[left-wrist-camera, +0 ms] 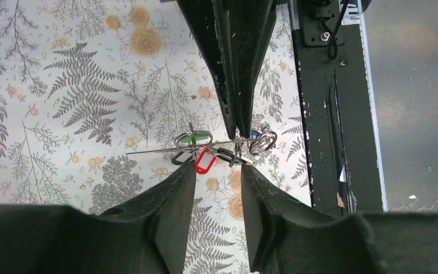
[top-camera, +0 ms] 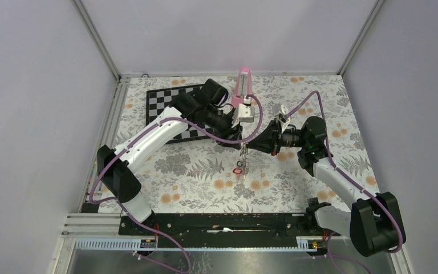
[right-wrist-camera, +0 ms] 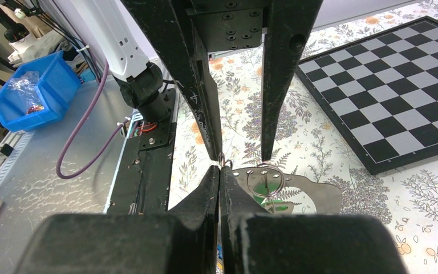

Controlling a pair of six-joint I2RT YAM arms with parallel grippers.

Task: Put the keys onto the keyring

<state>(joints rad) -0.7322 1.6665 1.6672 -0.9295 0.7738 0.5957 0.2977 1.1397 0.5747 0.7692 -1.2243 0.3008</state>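
Presently the right gripper (left-wrist-camera: 238, 128) is clenched tight at its tips. It seems to pinch the keyring (left-wrist-camera: 159, 149), whose flat grey plate, seen edge-on, runs out leftward from the pinch in the left wrist view. The exact contact point is too small to be sure of.

The left gripper (left-wrist-camera: 218, 171) faces it tip to tip with its jaws parted and nothing between them. It is released, just short of the bunch.

The keys (top-camera: 239, 165) hang in a cluster under the meeting point of the two arms. They are over the middle of the floral tablecloth (top-camera: 194, 171), nearer than the chessboard (top-camera: 162, 103) and to its right. A red-tagged key (left-wrist-camera: 205, 161), a green-tagged key (left-wrist-camera: 197, 138) and a blue tag (left-wrist-camera: 255, 134) can be made out, along with small split rings. Which of them are already threaded on the plate cannot be told.

Several things could go wrong from here:

- **Slipping plate:** The plate is flat and stiff and held only at the fingertips. A small tug or twist from the other arm could pull it out and drop the whole bunch onto the cloth.
- **Keys sliding off:** If the plate's free end tips downward, threaded keys could slide off.
- **Wrong catch:** The tags and rings crowd the pinch point. If the left jaws close there, they may catch a tag or a split ring rather than the plate.
- **Finger collision:** The two sets of fingers are almost touching, so a slightly misjudged approach could knock them together and jar the grip loose.
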